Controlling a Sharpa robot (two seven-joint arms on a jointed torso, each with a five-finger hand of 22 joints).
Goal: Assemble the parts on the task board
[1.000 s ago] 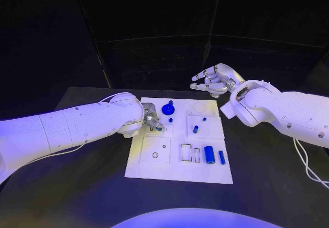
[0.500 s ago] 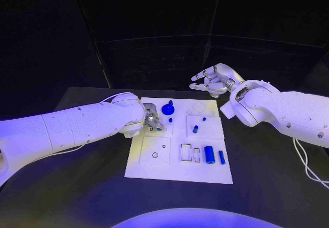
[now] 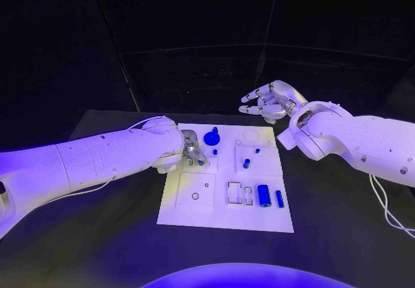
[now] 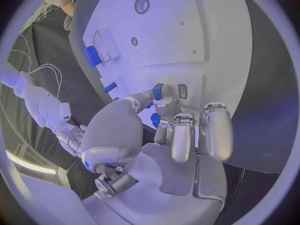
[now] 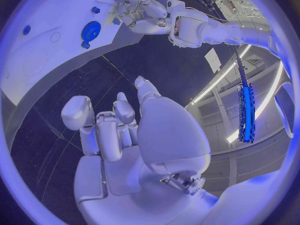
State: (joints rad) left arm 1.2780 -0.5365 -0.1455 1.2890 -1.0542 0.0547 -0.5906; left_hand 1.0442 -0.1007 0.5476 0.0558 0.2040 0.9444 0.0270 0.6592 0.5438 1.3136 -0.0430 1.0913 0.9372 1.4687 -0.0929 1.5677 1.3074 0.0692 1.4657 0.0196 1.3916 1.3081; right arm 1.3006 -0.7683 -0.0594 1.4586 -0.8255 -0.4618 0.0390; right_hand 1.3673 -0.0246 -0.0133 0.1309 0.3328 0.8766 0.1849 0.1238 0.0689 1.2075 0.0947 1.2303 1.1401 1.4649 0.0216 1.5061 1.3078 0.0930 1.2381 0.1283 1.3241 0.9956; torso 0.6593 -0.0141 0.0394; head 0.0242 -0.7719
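Observation:
The white task board (image 3: 226,213) lies mid-table. My left hand (image 3: 192,152) is low over its far left part. In the left wrist view the thumb and a fingertip (image 4: 166,104) pinch a small blue part (image 4: 157,91) just above the board (image 4: 162,35), beside a small slot. A blue gear (image 3: 211,138) stands near the far edge, close to that hand. Small blue pegs (image 3: 246,162) stand in the right half. A blue cylinder (image 3: 264,195) and a thinner one (image 3: 279,198) lie further toward me. My right hand (image 3: 270,102) hangs raised beyond the far edge, fingers loosely bent and holding nothing.
Black table (image 3: 346,216) surrounds the board on all sides. Round holes (image 3: 195,195) and rectangular slots (image 3: 235,192) are cut into the near part of the board. The right wrist view shows the gear (image 5: 92,31) and my left hand (image 5: 140,10) from afar.

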